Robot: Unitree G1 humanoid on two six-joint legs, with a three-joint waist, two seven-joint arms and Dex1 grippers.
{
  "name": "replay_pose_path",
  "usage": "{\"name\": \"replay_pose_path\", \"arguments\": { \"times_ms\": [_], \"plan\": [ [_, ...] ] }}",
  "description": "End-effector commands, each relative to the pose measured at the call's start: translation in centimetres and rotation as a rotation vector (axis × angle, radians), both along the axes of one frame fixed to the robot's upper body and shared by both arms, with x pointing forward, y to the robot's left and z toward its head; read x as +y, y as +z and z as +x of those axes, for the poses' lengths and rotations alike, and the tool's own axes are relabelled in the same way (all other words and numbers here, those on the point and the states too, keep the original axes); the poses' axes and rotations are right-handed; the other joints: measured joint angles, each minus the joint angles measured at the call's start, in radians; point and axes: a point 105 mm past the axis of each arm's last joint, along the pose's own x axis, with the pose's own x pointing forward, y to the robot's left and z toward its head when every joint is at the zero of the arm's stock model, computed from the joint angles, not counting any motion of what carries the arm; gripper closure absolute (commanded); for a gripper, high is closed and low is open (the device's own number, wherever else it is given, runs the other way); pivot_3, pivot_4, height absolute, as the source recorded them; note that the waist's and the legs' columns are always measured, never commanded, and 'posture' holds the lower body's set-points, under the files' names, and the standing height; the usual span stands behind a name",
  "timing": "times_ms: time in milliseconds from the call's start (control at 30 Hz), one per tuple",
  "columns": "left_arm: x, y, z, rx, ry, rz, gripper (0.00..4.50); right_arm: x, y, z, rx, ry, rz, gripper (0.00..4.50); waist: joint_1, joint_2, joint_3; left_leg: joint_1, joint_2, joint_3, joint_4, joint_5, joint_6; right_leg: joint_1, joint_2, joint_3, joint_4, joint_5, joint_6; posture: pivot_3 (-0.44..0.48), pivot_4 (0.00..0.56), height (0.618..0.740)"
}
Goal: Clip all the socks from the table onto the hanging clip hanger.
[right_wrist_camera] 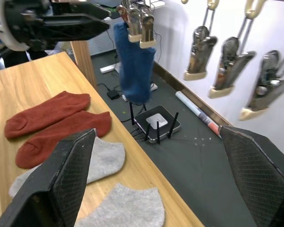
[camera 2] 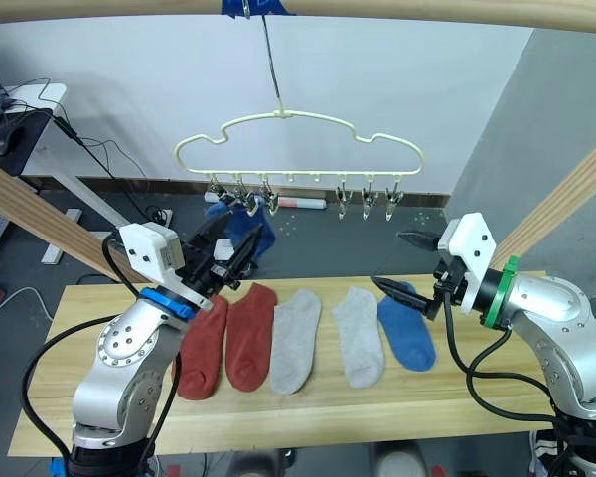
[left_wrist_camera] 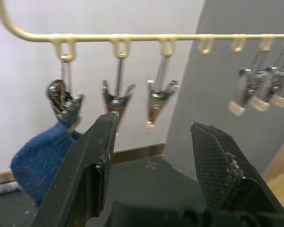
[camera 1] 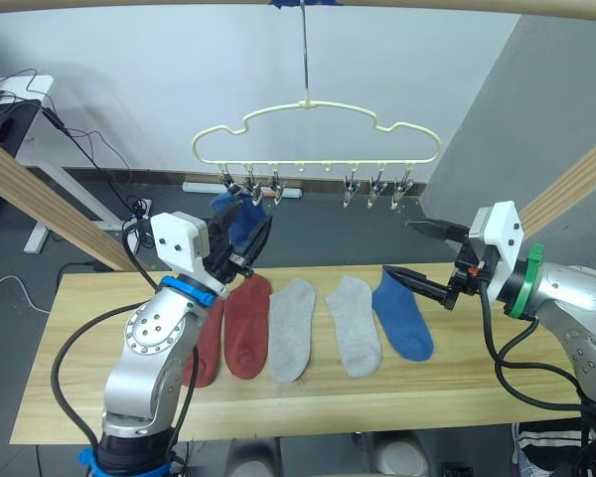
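Note:
The pale-yellow clip hanger (camera 1: 318, 139) hangs above the table's (camera 1: 99, 397) far edge. One blue sock (camera 1: 240, 221) is clipped in its leftmost clip (left_wrist_camera: 65, 101). My left gripper (camera 1: 250, 241) is raised just beside that sock, open and holding nothing, its fingers (left_wrist_camera: 92, 161) below the second and third clips. On the table lie two rust-red socks (camera 1: 248, 323), two grey socks (camera 1: 293, 328) and a blue sock (camera 1: 402, 313) in a row. My right gripper (camera 1: 424, 255) hovers open and empty above the blue sock on the table.
A thick wooden rail with blue tape (camera 1: 303, 3) carries the hanger's hook. Slanted wooden posts (camera 1: 40, 199) (camera 1: 576, 184) stand at both table ends. Three free clips (camera 1: 377, 189) hang on the hanger's right half. A router (right_wrist_camera: 157, 121) and cables lie on the floor behind.

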Motion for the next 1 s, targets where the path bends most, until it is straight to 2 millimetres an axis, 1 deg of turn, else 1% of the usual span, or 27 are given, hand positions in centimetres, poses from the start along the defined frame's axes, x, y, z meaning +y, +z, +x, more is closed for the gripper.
{"name": "replay_pose_path", "arguments": {
  "times_ms": [33,67,133,333,567,733,967,1000],
  "plan": [
    [-0.5,1.4,-0.2,-0.071,-0.001,-0.03,2.18,0.7,1.3,-0.9,-0.043,0.043,-0.002,0.13,0.0,0.0,0.0,0.0,0.0,0.0,0.0,0.0,0.0,0.0,0.0,0.0,0.0,0.0,0.0,-0.218,0.346,0.74],
    [-0.5,1.5,-0.1,-0.077,0.007,-0.033,2.31,0.9,1.3,-1.0,-0.043,0.048,0.0,0.13,0.0,0.0,0.0,0.0,0.0,0.0,0.0,0.0,0.0,0.0,0.0,0.0,0.0,0.0,0.0,-0.22,0.347,0.74],
    [-0.3,1.5,0.0,-0.084,0.029,-0.031,2.85,1.1,1.4,-1.1,-0.041,0.056,-0.001,0.13,0.0,0.0,0.001,0.0,0.0,0.0,0.0,0.0,0.0,0.0,0.0,0.0,0.0,0.0,0.0,-0.22,0.347,0.74],
    [0.6,1.5,0.5,-0.081,0.092,-0.041,2.85,1.1,1.6,-1.1,-0.04,0.049,0.005,0.13,0.0,-0.001,0.001,0.0,0.0,0.0,0.0,0.0,0.0,0.0,0.0,0.0,0.0,0.0,0.0,-0.22,0.347,0.74],
    [1.0,1.0,1.1,-0.047,0.121,-0.067,2.85,1.6,1.7,-1.2,-0.035,0.058,0.016,0.13,0.0,-0.001,0.002,0.0,0.0,0.0,0.0,0.0,0.0,0.0,0.0,0.0,0.0,0.0,0.0,-0.222,0.346,0.74],
    [0.6,0.9,1.7,-0.021,0.083,-0.097,2.85,1.8,2.0,-1.3,-0.039,0.059,0.028,0.13,0.0,-0.001,0.002,0.0,0.0,0.0,0.0,0.0,0.0,0.0,0.0,-0.001,0.0,0.0,0.0,-0.227,0.346,0.74],
    [0.1,1.2,2.4,-0.037,0.058,-0.067,2.85,1.9,2.1,-1.3,-0.039,0.058,0.032,0.13,0.0,-0.001,0.002,0.0,0.0,0.0,0.0,0.0,0.0,0.0,0.0,-0.001,0.0,0.0,0.0,-0.23,0.345,0.74],
    [0.3,1.2,2.6,-0.035,0.073,-0.073,2.85,1.9,2.0,-1.3,-0.039,0.057,0.032,0.13,0.0,-0.001,0.002,0.0,0.0,0.0,0.0,0.0,0.0,0.0,0.0,-0.001,0.0,0.0,0.0,-0.233,0.344,0.74]
  ]
}}
